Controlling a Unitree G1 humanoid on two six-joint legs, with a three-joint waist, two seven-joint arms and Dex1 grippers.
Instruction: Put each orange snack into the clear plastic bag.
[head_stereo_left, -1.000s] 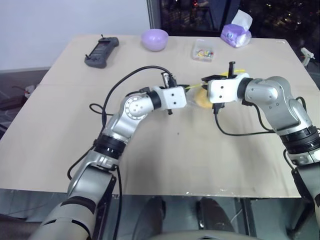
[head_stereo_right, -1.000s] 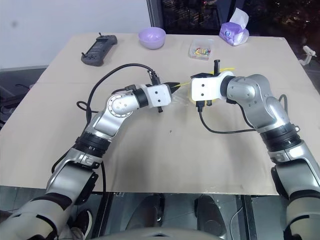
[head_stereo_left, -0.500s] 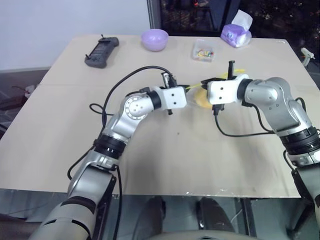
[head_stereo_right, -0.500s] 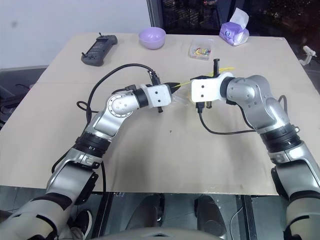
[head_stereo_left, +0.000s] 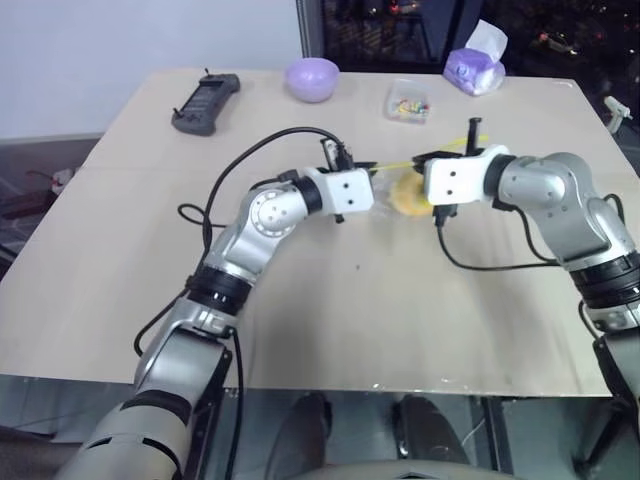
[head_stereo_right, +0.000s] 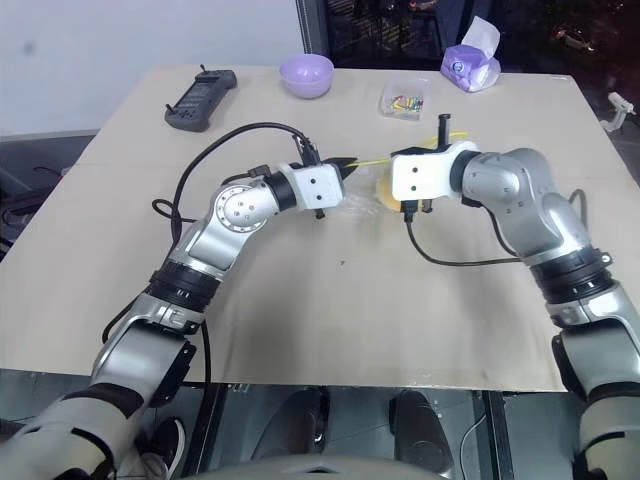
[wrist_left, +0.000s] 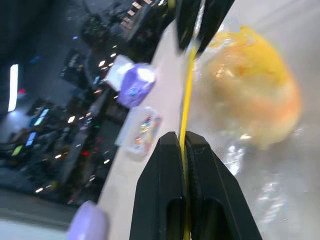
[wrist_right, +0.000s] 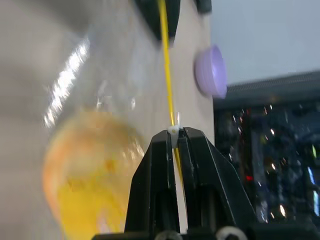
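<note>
Holding the crinkly clear plastic bag (head_stereo_left: 392, 190) above the middle of the pale wooden bench (head_stereo_left: 300, 300), stretched between two end effectors. Left end effector (wrist_left: 183, 142) pinched tight on the yellow strip (wrist_left: 186, 95) along the bag's edge, black fingers (wrist_left: 162, 185) pressed together with the strip running out between them. Right end effector (wrist_right: 175, 136) likewise clamped narrow on the same yellow strip, partway along it, beside a small white slider. Strip drawn taut between the two grips, seen as a thin yellow line in the head views. Inside the bag, hanging below the strip: round, domed orange-yellow bun (head_stereo_left: 407, 194), blurred through the plastic, sitting between the two wrists and nearer the right one. Whether bag or bun touches the bench cannot be told.

Along the far edge of the bench, well apart from the bag: black handheld controller (head_stereo_left: 204, 103) at far left, lilac round bowl (head_stereo_left: 311, 78), small clear box of colourful bits (head_stereo_left: 407, 101), and purple tissue pack (head_stereo_left: 474, 68) with a white tissue sticking up.
</note>
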